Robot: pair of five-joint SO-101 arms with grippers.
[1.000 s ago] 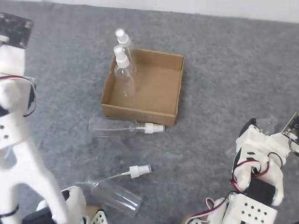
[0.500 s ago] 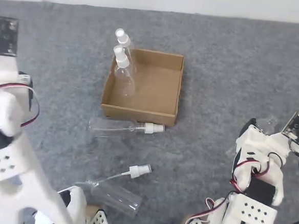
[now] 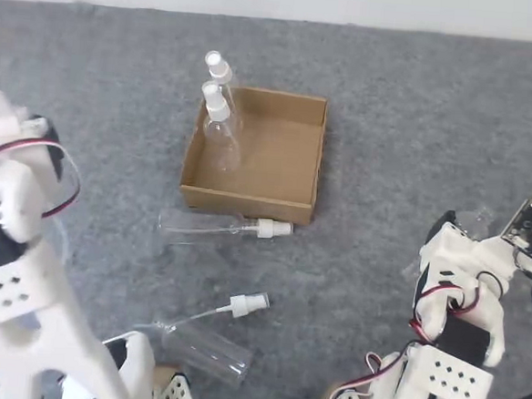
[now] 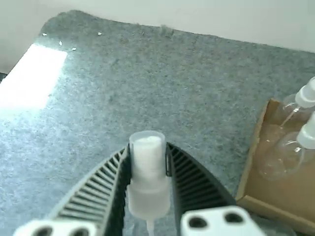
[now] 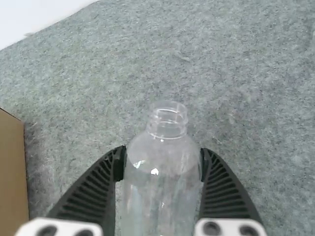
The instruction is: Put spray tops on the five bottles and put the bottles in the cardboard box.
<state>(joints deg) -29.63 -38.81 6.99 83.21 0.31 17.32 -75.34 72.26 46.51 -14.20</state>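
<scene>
Spray top pinched between left fingers; uncapped bottle pinched between right fingers.

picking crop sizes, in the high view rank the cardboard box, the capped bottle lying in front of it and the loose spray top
1. cardboard box
2. capped bottle
3. loose spray top
Clear gaps, no ties.

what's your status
Left gripper shut on spray top, right gripper shut on open bottle. Two capped bottles upright in cardboard box, another bottle lying before it. Loose top and bare bottle on mat.
</scene>
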